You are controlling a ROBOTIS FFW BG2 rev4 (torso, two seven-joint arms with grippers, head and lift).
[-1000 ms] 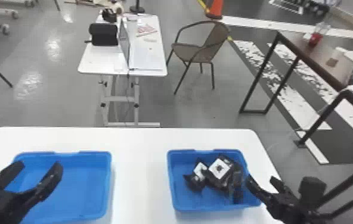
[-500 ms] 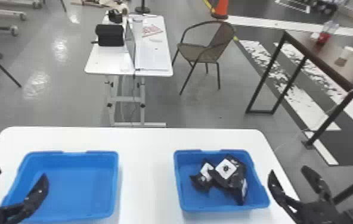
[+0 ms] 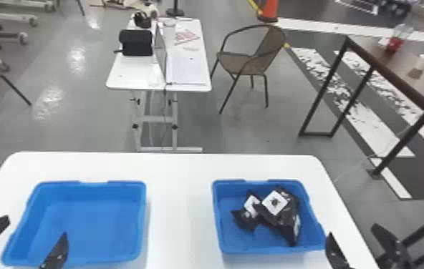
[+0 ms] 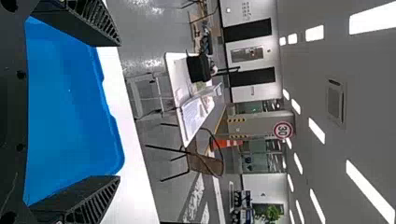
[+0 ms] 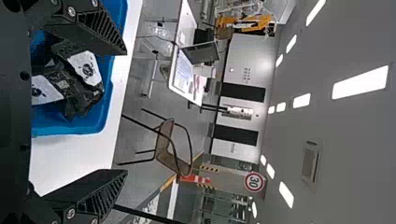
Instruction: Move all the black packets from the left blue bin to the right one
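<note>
In the head view my left gripper (image 3: 30, 243) is open at the near left of the left blue bin (image 3: 89, 221), which holds no packets. My right gripper (image 3: 361, 239) stands open just off the near right corner of the right blue bin (image 3: 227, 232). Several black packets with white labels (image 3: 275, 211) lie piled in that right bin. The left wrist view has my left gripper (image 4: 116, 112) with its fingers wide apart and the left bin (image 4: 70, 116) beyond. In the right wrist view, my right gripper (image 5: 123, 112) has nothing between its fingers; the packets (image 5: 77, 84) lie beside one finger.
Both bins rest on a white table (image 3: 179, 214), with a strip of tabletop between them. Farther back are a small white table (image 3: 186, 71) with a laptop, a brown chair (image 3: 254, 64) and a dark-framed table (image 3: 397, 68) at the right.
The right gripper has moved right, away from the packets, and its fingers now show apart. The left gripper has shifted relative to its bin. The head view has turned slightly left.
</note>
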